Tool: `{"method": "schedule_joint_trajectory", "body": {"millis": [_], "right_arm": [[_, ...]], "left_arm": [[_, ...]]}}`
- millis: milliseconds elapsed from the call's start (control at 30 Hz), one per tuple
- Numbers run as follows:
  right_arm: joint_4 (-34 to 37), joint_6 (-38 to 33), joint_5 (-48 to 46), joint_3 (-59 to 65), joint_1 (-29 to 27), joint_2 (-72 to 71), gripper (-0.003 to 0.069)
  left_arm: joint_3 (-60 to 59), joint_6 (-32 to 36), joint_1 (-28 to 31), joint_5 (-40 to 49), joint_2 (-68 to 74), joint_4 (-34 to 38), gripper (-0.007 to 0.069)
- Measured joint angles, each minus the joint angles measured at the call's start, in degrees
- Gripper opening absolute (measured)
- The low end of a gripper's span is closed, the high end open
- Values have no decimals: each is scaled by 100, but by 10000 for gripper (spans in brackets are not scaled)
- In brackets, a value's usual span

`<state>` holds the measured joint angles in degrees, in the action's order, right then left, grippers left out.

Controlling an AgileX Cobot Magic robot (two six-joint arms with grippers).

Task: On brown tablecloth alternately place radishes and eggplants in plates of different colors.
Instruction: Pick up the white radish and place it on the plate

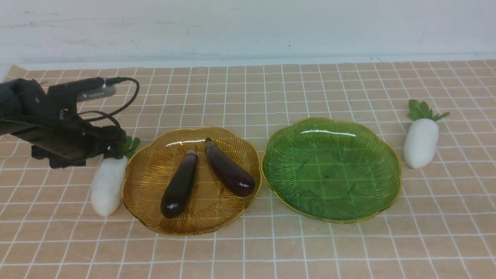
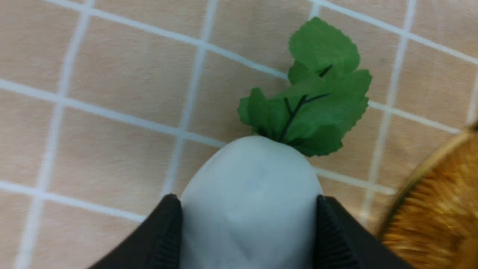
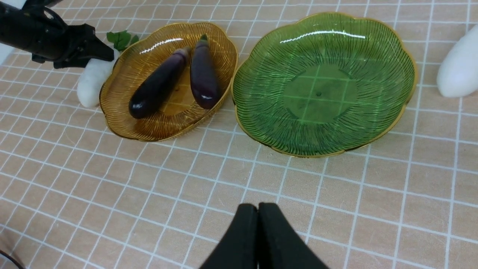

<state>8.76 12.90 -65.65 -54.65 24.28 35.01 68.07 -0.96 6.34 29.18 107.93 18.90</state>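
Note:
On the brown tablecloth (image 1: 248, 252) the amber plate (image 1: 217, 217) holds both purple eggplants (image 1: 179, 184) (image 1: 229, 169). Right of it, the green plate (image 1: 331, 170) has nothing in it. One white radish (image 1: 106, 186) lies just left of the amber plate. My left gripper (image 1: 112, 149) is down over its leafy end. In the left wrist view both fingers (image 2: 164, 231) press against the sides of this radish (image 2: 250, 194), which still rests on the cloth. The other radish (image 1: 421, 142) lies right of the green plate. My right gripper (image 3: 257, 205) hangs shut above the near cloth, holding nothing.
The amber plate's gold rim (image 2: 422, 172) sits close beside the left gripper's finger. A pale wall (image 1: 248, 27) runs along the far edge of the cloth. The left arm's cable (image 1: 128, 97) loops above the radish.

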Motion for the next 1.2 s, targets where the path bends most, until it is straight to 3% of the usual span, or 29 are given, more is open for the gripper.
{"method": "schedule_joint_trajectory", "body": {"millis": [300,533,833,967,1100,1200], "right_arm": [[-21,0,29,0,0,0,-15],[-174,0,216,0,0,21,-15],[-1022,537,581,0,0,517,-15],[-2143,1455,836,0,0,1184,-15],[-2750,2123,1110,0,0,1721,-15],[-2817,2221,1253,0,0,1837,-15]], "left_arm": [[837,96,280,994,-353,-72,353],[1184,439,-100,1569,-748,550,353],[1202,1349,-1454,1487,-931,2020,348],[1314,2218,-2883,588,-594,3060,347],[1760,2460,-3628,91,150,3361,347],[1986,2484,-3762,-4,504,3384,347]]}}
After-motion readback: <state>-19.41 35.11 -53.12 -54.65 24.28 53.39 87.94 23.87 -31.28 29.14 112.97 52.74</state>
